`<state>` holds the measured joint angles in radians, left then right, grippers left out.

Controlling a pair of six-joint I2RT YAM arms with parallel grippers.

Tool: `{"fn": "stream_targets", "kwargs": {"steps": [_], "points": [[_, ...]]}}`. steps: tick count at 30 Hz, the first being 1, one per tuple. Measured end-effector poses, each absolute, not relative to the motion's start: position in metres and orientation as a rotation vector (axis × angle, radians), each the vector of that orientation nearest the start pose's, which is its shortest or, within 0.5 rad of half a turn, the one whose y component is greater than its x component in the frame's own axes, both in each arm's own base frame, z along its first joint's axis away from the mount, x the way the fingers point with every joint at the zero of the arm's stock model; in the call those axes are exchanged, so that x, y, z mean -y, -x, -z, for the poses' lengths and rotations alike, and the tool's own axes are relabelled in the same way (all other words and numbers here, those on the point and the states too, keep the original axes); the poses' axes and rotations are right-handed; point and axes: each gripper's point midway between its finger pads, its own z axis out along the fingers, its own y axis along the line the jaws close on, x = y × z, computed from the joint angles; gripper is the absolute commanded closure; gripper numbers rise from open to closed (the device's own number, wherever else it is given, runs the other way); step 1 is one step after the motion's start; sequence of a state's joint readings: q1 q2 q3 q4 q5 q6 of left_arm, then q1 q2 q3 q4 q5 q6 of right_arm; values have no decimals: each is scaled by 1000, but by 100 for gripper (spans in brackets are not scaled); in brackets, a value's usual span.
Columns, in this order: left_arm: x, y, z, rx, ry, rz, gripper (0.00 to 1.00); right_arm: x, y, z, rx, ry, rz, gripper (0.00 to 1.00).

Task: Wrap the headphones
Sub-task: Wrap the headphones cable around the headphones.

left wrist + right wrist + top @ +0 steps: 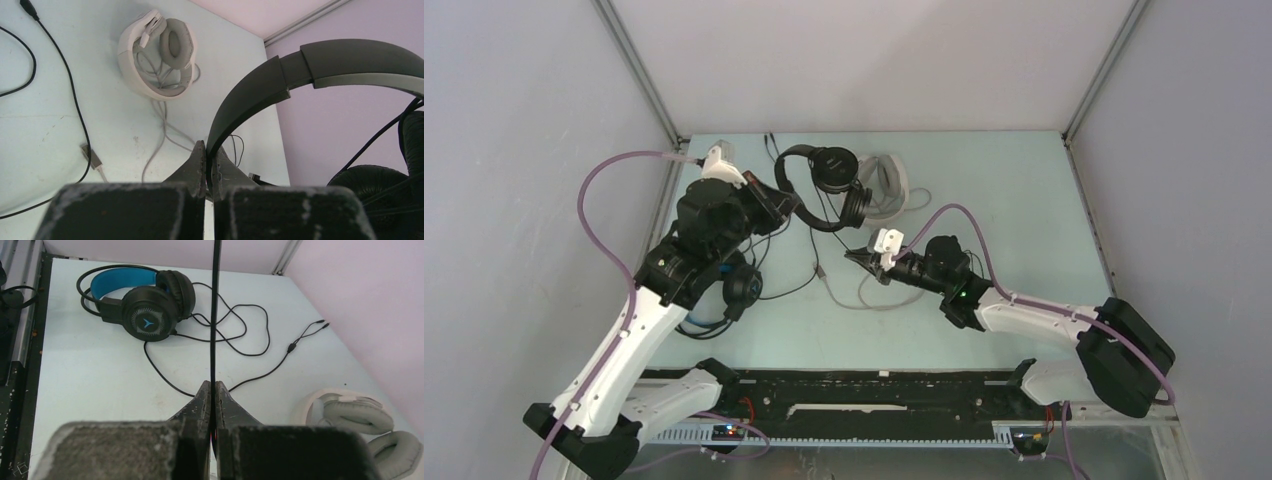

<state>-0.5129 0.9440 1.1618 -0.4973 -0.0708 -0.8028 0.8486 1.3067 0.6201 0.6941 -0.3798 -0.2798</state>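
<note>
All-black headphones (280, 80) are being held off the table (1024, 220) near its far edge, the left gripper (207, 150) clamped on the headband, likely so the cord hangs free. Arch is pointing left, cups right. Thin cable (215, 315) (apparently theirs) is being pinched taut in the closed right gripper (212, 390), running straight ahead.
</note>
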Motion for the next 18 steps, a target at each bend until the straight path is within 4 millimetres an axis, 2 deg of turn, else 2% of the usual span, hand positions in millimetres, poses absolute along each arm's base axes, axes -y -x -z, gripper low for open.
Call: {"fn": "stream_targets", "kwargs": {"steps": [10,18], "points": [[160,-284,-344,-1885,373,819,100,-350,-241,-218,-1224,1063,-760,100],[137,-289,-341,-1880,395,739,100,-331,-250,-234,-1255,987,-755,100]]}}
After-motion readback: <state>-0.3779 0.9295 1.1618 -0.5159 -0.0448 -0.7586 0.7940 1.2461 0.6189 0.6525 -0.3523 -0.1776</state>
